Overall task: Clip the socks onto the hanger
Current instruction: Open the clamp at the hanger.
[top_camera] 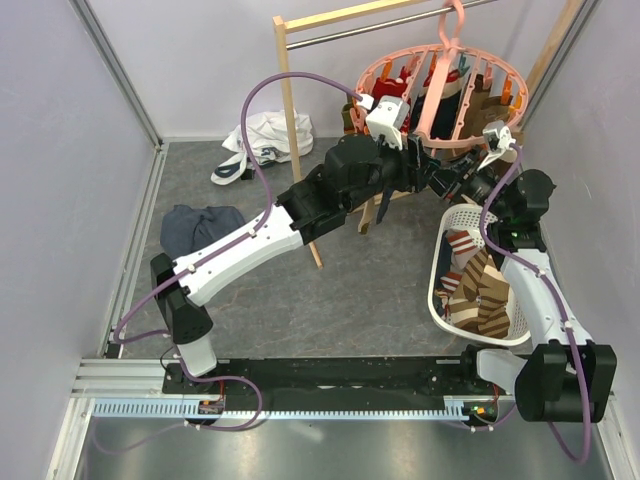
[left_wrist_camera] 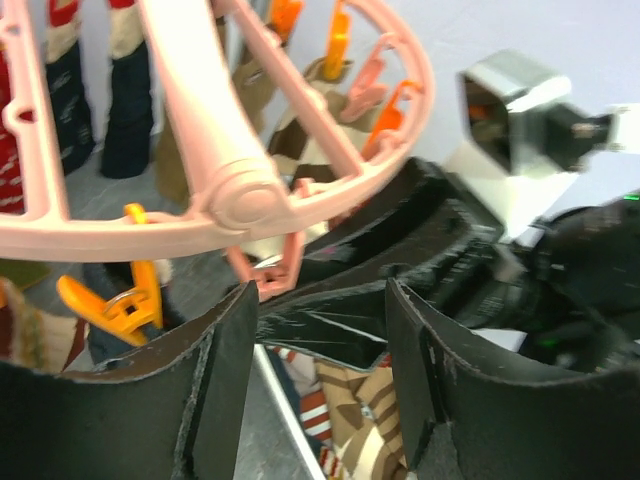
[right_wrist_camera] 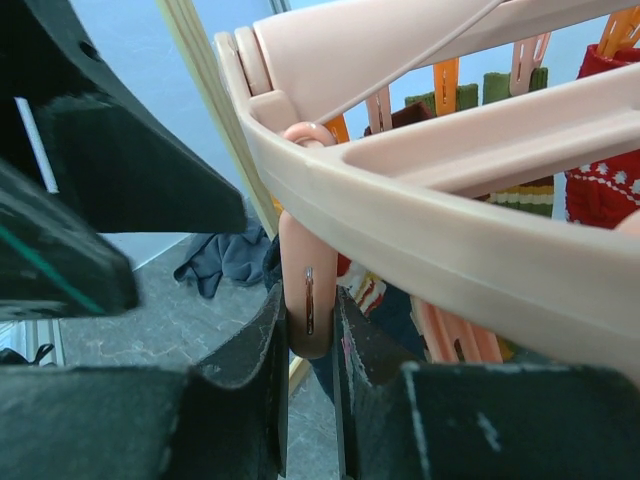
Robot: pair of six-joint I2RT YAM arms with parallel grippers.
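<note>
Right hand point(right_wrist_camera: 310, 312) tight on pink clip point(right_wrist_camera: 300, 255) of hanger point(right_wrist_camera: 430, 245); left hand point(left_wrist_camera: 320, 300) wide beneath.

The hanger point(right_wrist_camera: 420, 230) is smooth pink plastic with a slight sheen. The socks point(top_camera: 480, 290) are soft knitted cloth. The right gripper point(right_wrist_camera: 308, 330) has matt black jaws, scuffed pale at the edges. The worktop point(top_camera: 330, 290) is matt, mottled grey.

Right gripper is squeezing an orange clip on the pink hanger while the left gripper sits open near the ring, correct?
Not quite: the clip in the right gripper is pink, not orange; the right wrist view shows it. The rest holds.
</note>
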